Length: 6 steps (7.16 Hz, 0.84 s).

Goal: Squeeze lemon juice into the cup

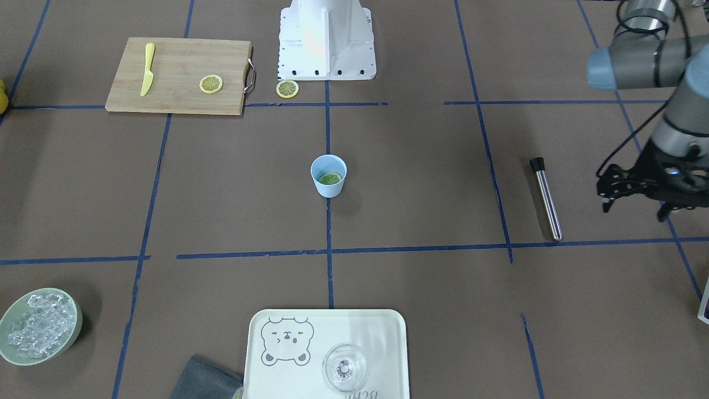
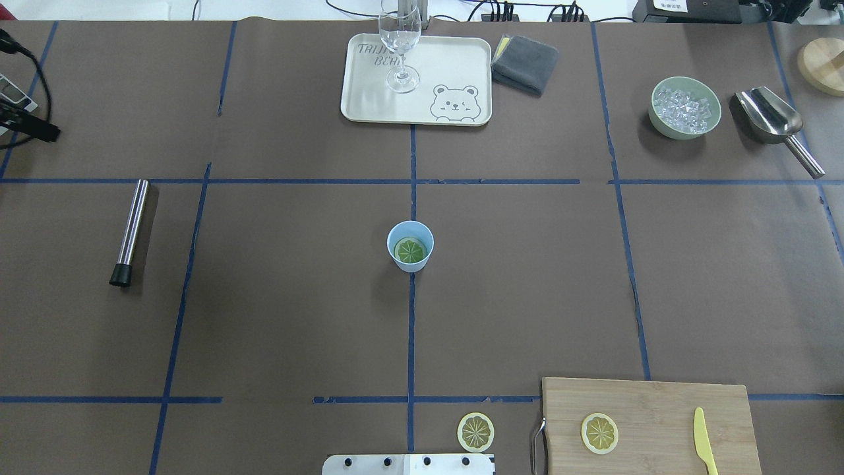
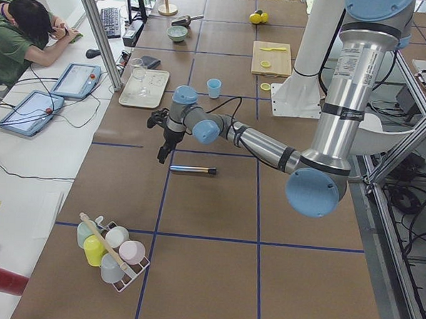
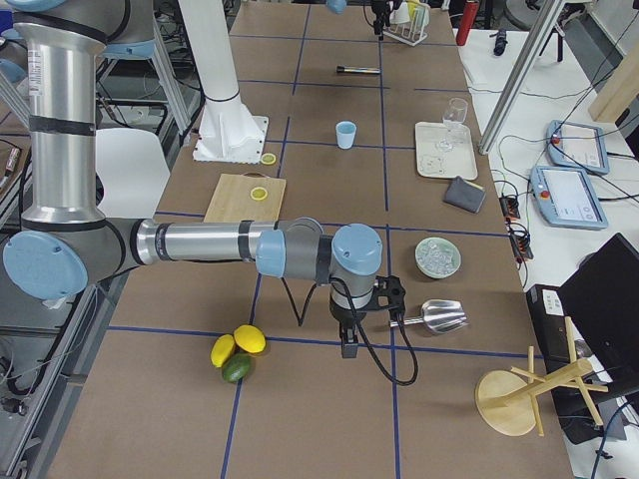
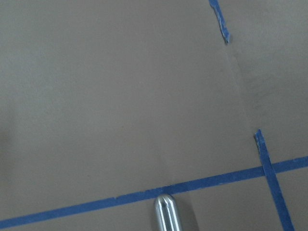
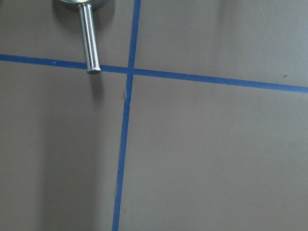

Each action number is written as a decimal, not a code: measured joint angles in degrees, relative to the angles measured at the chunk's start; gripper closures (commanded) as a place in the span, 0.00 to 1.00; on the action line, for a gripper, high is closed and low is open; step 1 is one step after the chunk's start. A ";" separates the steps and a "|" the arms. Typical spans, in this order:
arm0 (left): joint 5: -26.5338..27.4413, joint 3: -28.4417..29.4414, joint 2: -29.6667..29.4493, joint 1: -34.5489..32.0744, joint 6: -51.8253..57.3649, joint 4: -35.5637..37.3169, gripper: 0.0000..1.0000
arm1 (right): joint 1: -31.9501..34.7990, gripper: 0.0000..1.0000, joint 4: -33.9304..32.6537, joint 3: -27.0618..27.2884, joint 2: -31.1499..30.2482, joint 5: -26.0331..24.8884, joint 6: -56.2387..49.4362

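Left gripper [image 1: 634,209] up off the table, well out from the cup [image 1: 328,190], fingers spread, nothing between them; forearm level, wrist bent downward. Steel tube [image 1: 546,198] flat on the table between gripper and cup. Right gripper [image 4: 347,341] well apart from the cup on the opposite side, pointing down; fingers spread. Lime slice [image 1: 329,178] flat in the cup's bottom. Beyond the cup, lemon slice [image 1: 211,83] on the cutting board [image 1: 177,66], second lemon slice [image 1: 287,88] just beside the board.
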 measured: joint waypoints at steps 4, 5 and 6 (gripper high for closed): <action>-8.77 0.84 5.30 -17.26 10.27 9.94 0.00 | 0.00 0.00 -0.03 0.17 0.05 0.23 0.05; -9.43 0.94 7.20 -17.81 12.06 10.63 0.00 | 0.00 0.00 0.01 0.27 0.07 0.27 0.02; -11.88 0.93 9.04 -18.26 14.66 11.24 0.00 | 0.00 0.00 0.01 0.34 0.07 0.31 -0.01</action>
